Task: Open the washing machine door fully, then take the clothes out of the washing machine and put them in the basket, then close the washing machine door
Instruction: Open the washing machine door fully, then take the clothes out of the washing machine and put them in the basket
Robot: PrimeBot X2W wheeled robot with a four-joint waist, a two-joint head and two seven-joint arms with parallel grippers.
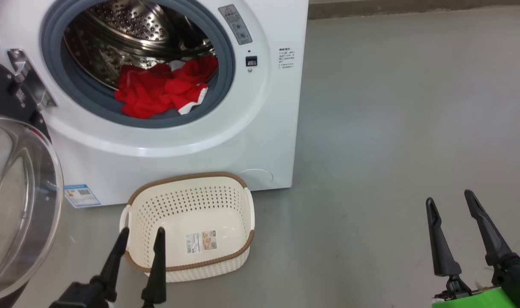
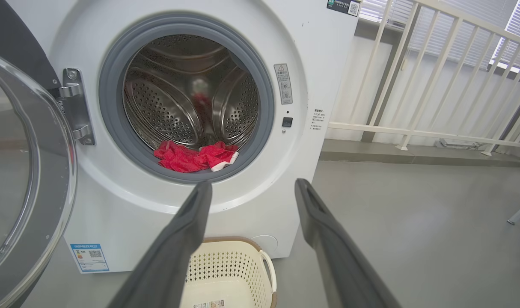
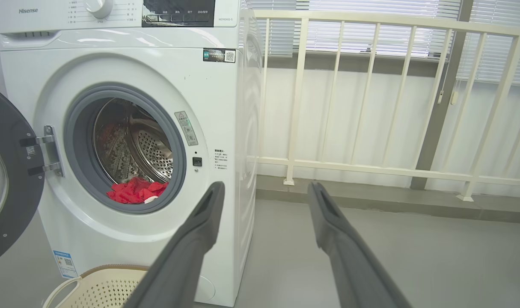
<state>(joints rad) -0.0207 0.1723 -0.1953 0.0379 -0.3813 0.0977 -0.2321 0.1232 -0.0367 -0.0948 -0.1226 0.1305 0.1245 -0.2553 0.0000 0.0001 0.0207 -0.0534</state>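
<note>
Left tool point(image 1: 141, 233) and right tool point(image 1: 449, 197) both released, basket point(image 1: 185, 176) just past the left tool, clothes point(image 1: 161, 90) farther ahead.

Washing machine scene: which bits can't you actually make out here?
Door: head view, cut off by the left edge.
Clothes: all views, bunched in a heap, so their number is unclear.
Basket: left wrist view, cut by the bottom edge, partly behind a finger of the left end effector.
Paper label: head view, print too small.
</note>
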